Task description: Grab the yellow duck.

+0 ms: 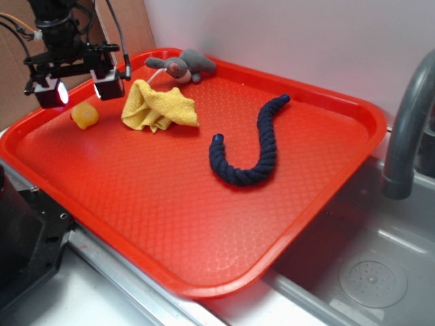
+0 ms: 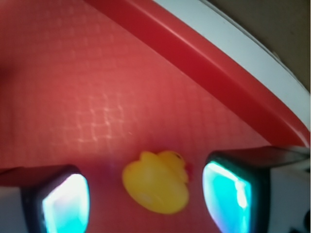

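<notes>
While spread wide, jaws: either side of the yellow duck (image 2: pixel 158 187), not touching it.
Gripper (image 1: pixel 79 91): above the duck.
Duck: on red tray (image 1: pixel 204 224), beside yellow cloth (image 1: pixel 160 105).
Grey mouse (image 1: pixel 183 66): behind the cloth.

The arm (image 1: pixel 58 27) is black, a ribbed dark column above the jaws, with thin black cables looping beside it and one orange-tipped wire at its outer side. Below it runs a black crossbar (image 1: pixel 71 62) carrying the gripper (image 1: pixel 80 89). Each finger (image 1: pixel 109 85) is a blocky black piece faced with a pale pad (one glows reddish in the exterior view). In the wrist view the pads (image 2: pixel 65 204) shine cyan-white, framed by dark rounded housings with white beneath.
</notes>
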Tool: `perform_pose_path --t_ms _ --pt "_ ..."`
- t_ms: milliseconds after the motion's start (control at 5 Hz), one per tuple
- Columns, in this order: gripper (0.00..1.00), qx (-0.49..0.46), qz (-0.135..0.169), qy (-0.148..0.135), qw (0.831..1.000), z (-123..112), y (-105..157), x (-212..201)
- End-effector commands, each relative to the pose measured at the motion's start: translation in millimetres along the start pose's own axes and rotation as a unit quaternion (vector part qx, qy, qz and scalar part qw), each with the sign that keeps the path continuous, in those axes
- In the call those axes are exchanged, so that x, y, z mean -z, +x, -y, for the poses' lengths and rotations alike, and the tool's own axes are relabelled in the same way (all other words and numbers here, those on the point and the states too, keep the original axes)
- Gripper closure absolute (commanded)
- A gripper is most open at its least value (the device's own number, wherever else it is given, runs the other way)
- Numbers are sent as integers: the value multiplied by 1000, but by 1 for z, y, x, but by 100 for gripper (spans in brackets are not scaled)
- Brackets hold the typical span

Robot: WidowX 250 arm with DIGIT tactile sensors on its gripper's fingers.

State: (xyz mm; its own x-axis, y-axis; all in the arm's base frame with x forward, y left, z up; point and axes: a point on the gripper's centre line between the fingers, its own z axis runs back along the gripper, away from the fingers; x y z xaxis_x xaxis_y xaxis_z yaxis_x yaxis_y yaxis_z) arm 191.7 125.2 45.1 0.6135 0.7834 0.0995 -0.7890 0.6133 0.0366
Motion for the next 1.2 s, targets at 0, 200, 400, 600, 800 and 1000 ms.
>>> perform_pose_path --t_ms 0,200,400,600,800,1000 --pt "0 18 15 15 1000 -26 -22 5" --pt "0 24 0 25 999 -35 -20 22" --pt "0 35 -4 30 999 -39 -15 29" --pt "0 50 4 32 998 -34 -8 27" --pt "100 40 4 42 998 -30 -7 27" --pt "100 48 0 42 998 -28 -5 25"
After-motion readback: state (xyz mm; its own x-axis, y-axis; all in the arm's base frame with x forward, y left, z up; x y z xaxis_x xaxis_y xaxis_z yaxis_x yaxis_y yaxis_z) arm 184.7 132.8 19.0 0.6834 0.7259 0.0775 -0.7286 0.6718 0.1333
